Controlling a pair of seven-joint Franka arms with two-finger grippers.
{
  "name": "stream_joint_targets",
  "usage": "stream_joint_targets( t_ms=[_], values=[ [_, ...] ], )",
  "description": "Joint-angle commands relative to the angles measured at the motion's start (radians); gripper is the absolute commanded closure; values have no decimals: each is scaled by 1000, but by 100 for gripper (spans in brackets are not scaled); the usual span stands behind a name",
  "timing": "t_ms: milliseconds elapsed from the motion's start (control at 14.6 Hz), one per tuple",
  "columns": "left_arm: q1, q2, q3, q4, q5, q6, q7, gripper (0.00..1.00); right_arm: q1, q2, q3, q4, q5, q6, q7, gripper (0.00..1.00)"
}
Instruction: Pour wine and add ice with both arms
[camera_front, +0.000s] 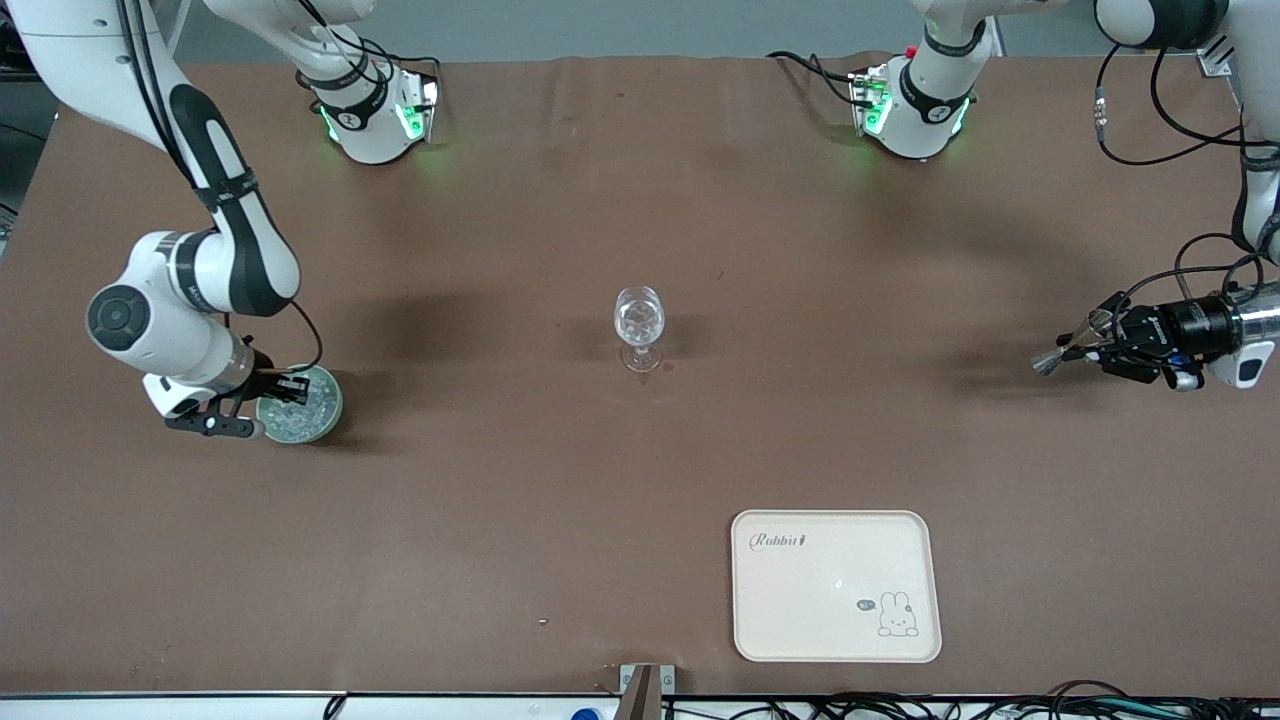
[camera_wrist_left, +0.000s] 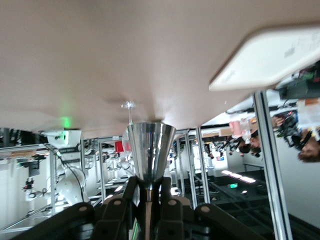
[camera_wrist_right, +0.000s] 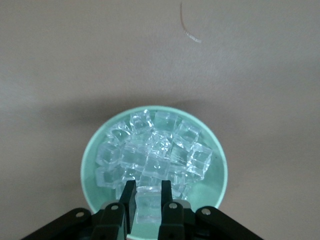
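Two grippers busy | right gripper (camera_wrist_right: 146, 192) down in green bowl (camera_wrist_right: 217, 155), fingers pinching ice (camera_wrist_right: 150, 205) between them | left gripper (camera_wrist_left: 149, 187) clamps metal cup (camera_wrist_left: 148, 150) | risk: slick cube squirts free before reaching wine glass (camera_front: 639, 322)

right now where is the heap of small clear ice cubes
The heap of small clear ice cubes fills a round pale green bowl toward the right arm's end of the table, directly under the right gripper, whose fingers reach down among the cubes.

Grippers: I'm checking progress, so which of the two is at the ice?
The right gripper, fingers dipped among the ice in the green bowl. The left gripper holds a metal cup sideways above bare table.
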Motion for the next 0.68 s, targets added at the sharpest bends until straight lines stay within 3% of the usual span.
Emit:
stream_joint_targets(
  t_ms=[0, 274, 411, 616],
  values=[
    [5, -81, -102, 40, 25, 10, -103, 99, -2, -38, 2, 123, 0, -147, 32, 100],
    [5, -212, -307, 30, 169, 127, -151, 99, -7, -119, -1, 293, 0, -350, 41, 100],
    [7, -255, -422, 13, 212, 202, -234, 99, -12, -162, -3, 373, -1, -452, 38, 100],
    [8, -336, -540, -62, 229, 315, -346, 99, -25, -211, -6, 508, -1, -658, 30, 100]
  ],
)
